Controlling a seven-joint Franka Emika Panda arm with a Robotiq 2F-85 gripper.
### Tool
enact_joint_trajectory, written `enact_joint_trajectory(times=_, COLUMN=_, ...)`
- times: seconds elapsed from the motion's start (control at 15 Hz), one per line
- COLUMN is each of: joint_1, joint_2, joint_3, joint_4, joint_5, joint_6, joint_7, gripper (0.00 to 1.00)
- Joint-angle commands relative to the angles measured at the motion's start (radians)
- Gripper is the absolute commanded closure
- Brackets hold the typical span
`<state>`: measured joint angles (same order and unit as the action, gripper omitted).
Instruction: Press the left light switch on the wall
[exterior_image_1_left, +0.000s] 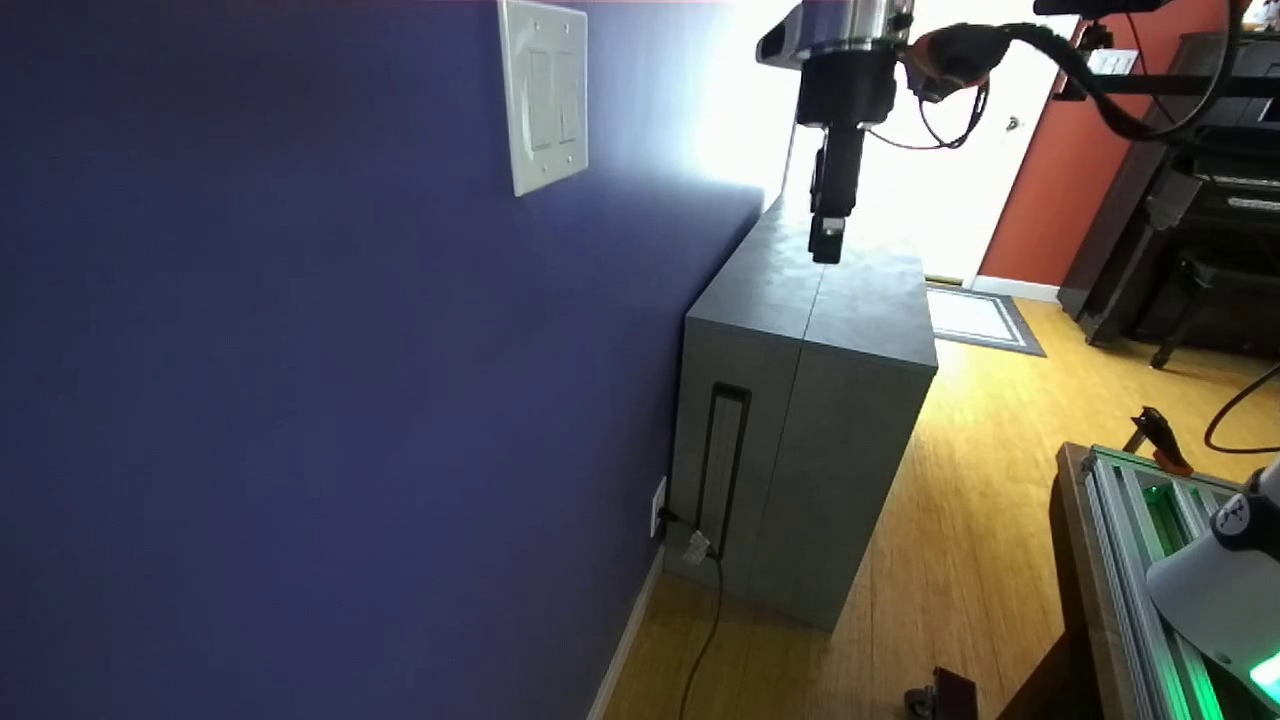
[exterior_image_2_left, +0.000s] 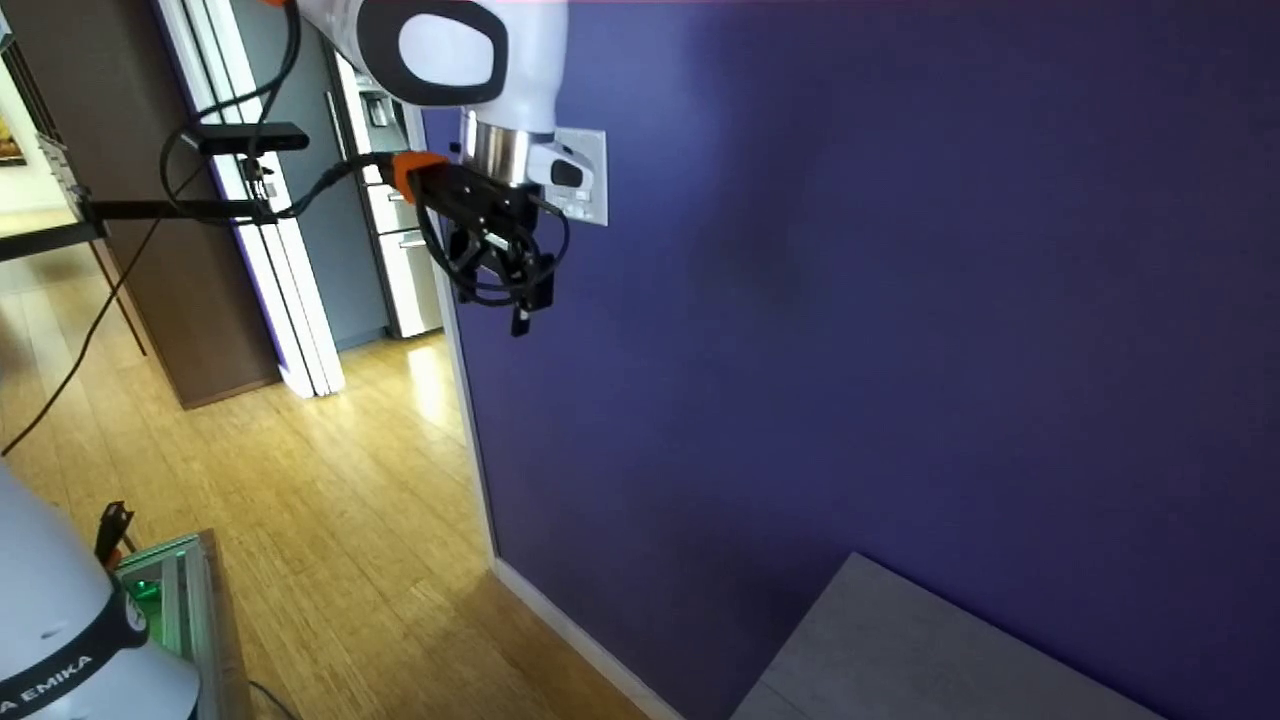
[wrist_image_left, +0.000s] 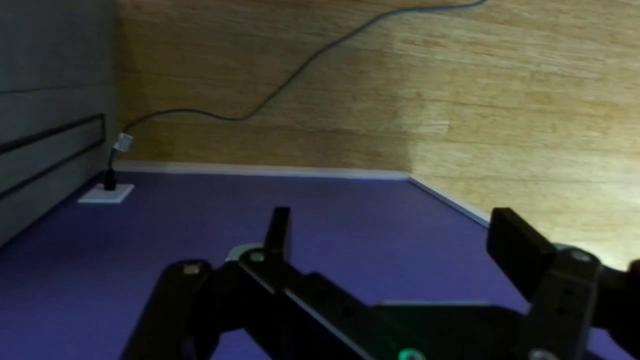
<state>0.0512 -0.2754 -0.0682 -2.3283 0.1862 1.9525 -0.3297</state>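
White plate (exterior_image_1_left: 555, 100) is noted above the spread jaws; by so wide a gripper (wrist_image_left: 392, 220), both switches (exterior_image_1_left: 541, 105) may be pressed.

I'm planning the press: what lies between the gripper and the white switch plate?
No object shows between the gripper and the white switch plate; in an exterior view that stretch is bare, with mostly the purple-blue wall behind it.

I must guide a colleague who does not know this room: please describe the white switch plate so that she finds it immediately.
Face the large purple-blue wall and find the grey cabinet standing along it. Further left and higher up is the white switch plate. Its two tall switches, side by side, set it apart from the low white outlet plate, where a black plug sits.
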Motion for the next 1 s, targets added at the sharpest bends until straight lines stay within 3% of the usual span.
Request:
enact_joint_trajectory(times=0.0, joint_1=0.015, joint_2=-0.131, joint_3=-0.014, joint_4=-0.019, joint_5=0.165, joint_6=-0.02, joint_7=0.004, gripper=0.0)
enact_joint_trajectory(times=0.27, joint_1=0.018, joint_2=-0.22, joint_3=-0.062, joint_4=-0.051, joint_5=0.337, joint_6=-0.038, joint_7=-0.016, gripper=0.0)
enact_joint_trajectory(times=0.6, joint_1=0.025, joint_2=-0.202, joint_3=-0.074, joint_4=-0.033, joint_5=0.576, joint_6=-0.045, joint_7=0.032, gripper=0.0)
enact_joint_trajectory(times=0.67, joint_1=-0.002, joint_2=-0.196, joint_3=-0.054, joint_4=-0.024, joint_5=0.496, joint_6=-0.049, joint_7=0.004, gripper=0.0)
enact_joint_trajectory(times=0.93, joint_1=-0.005, joint_2=-0.193, joint_3=-0.05, joint_4=-0.024, joint_5=0.556, joint_6=-0.05, joint_7=0.01, gripper=0.0)
